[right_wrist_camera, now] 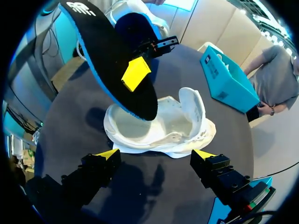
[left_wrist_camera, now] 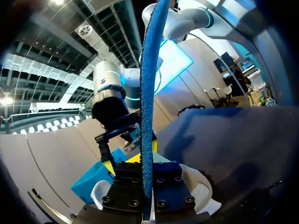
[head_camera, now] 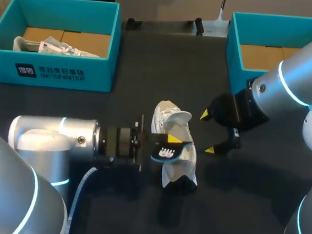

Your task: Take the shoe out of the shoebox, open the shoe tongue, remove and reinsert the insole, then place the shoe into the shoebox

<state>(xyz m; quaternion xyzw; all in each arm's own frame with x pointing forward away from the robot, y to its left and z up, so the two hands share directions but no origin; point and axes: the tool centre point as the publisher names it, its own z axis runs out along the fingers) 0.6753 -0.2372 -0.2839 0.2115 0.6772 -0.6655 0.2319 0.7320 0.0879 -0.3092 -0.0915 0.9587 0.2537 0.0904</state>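
Insole [right_wrist_camera: 107, 56] clamped between left gripper [head_camera: 167, 143] fingers, held just above white shoe [right_wrist_camera: 163, 123] at mid-table [head_camera: 119, 207]. Right gripper [right_wrist_camera: 156, 155] fingers wide apart, shoe just ahead, untouched.

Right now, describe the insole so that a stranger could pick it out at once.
On the dark table, find the white shoe lying in the middle. Just above it, my left claw grips the insole: thin, flat, black with a blue edge, unlike the white shoe beneath.

Insole [right_wrist_camera: 112, 70] blocks shoe [right_wrist_camera: 163, 123] mouth; right flank open.
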